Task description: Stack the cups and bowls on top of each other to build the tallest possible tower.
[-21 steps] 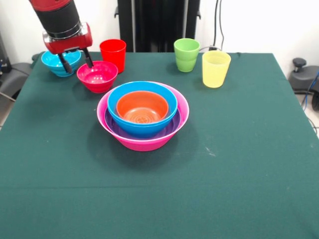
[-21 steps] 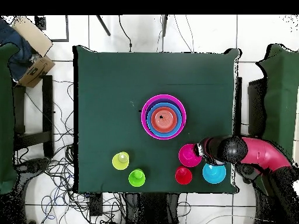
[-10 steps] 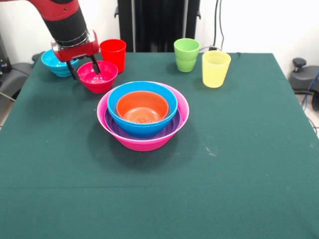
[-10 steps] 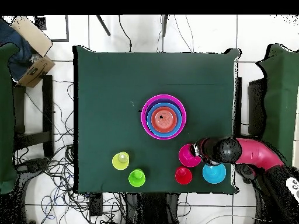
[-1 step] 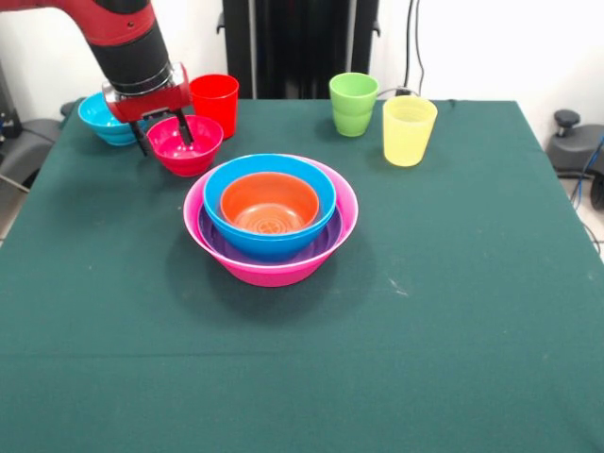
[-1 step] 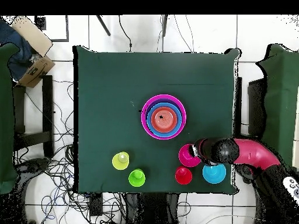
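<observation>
The tower is a pink bowl [image 5: 272, 272] holding a purple bowl [image 5: 316, 247], a blue bowl [image 5: 270, 241] and an orange bowl [image 5: 270, 203]; from above the tower [image 6: 146, 116] lies mid-table. My gripper [image 5: 163, 137] is open over the magenta-red bowl [image 5: 198, 153], one finger inside it and one outside its left rim. Overhead, the gripper [image 6: 197, 153] is at the magenta-red bowl's [image 6: 187, 156] edge. A cyan bowl [image 5: 97, 118] sits behind the arm. The red cup [image 5: 215, 102], green cup [image 5: 353, 104] and yellow cup [image 5: 409, 130] stand upright at the back.
The green cloth-covered table [image 5: 453, 311] carries everything. Overhead, the cyan bowl [image 6: 214, 173], red cup [image 6: 183, 175], green cup [image 6: 136, 177] and yellow cup [image 6: 121, 160] form a row near the table's lower edge. A cardboard box [image 6: 32, 52] lies off the table.
The gripper came down and shifted slightly at the magenta-red bowl, its fingers now astride the rim. No bowl or cup has moved.
</observation>
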You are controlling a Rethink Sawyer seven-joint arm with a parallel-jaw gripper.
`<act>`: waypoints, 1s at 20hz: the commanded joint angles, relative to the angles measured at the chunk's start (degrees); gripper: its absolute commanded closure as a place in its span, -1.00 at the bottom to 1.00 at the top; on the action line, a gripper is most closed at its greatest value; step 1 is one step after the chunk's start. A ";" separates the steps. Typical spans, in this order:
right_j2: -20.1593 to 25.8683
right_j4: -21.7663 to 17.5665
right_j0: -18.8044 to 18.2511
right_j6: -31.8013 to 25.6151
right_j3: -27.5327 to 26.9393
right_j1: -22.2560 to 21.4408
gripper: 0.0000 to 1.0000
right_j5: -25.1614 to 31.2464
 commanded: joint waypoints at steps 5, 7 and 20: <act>1.74 -2.89 -0.24 -10.42 -4.01 1.52 -1.00 -0.08; 1.81 -2.95 -0.44 -10.73 -4.41 1.78 -1.00 0.08; -1.05 -9.05 -1.13 -7.58 -3.93 6.68 -1.00 -8.30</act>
